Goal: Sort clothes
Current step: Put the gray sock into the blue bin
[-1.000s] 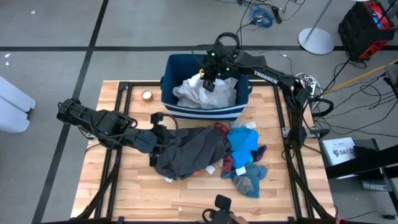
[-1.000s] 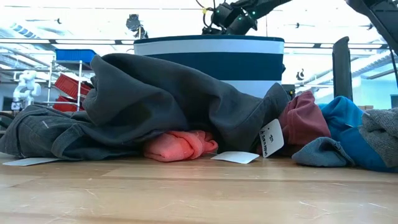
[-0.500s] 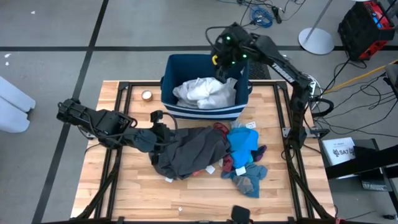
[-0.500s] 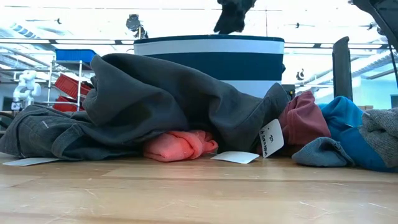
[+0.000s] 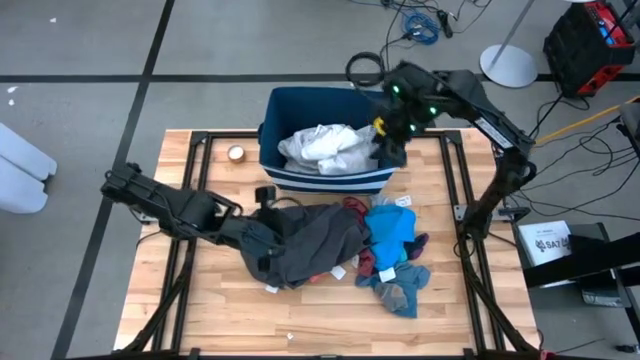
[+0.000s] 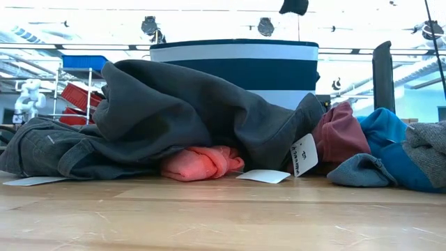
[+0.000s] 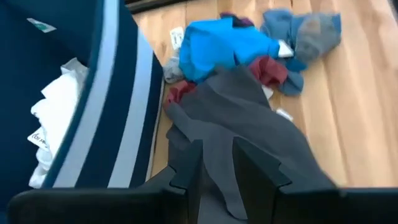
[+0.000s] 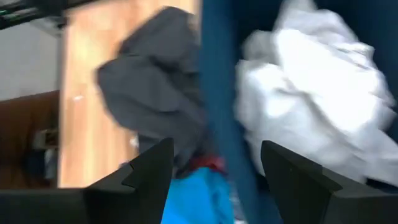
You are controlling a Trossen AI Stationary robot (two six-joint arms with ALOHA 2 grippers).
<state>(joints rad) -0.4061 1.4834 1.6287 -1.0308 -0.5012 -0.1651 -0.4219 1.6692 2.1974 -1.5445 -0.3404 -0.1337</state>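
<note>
Bare table (image 5: 215, 310) along near edge and left side, free to pass. Centre blocked by clothes pile: grey garment (image 5: 305, 240), blue one (image 5: 392, 228), maroon (image 6: 345, 132). Bin (image 5: 330, 181) walls off the far middle, white garment (image 5: 330, 148) filling it. Left arm (image 5: 175, 205) lies across left side. Right gripper (image 5: 393, 148) hangs open over bin's right rim.

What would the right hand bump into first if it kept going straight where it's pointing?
Probably the dark blue bin's rim, which runs right between the open right hand's fingers; the white garment lies just inside. Depth is hard to judge.
</note>
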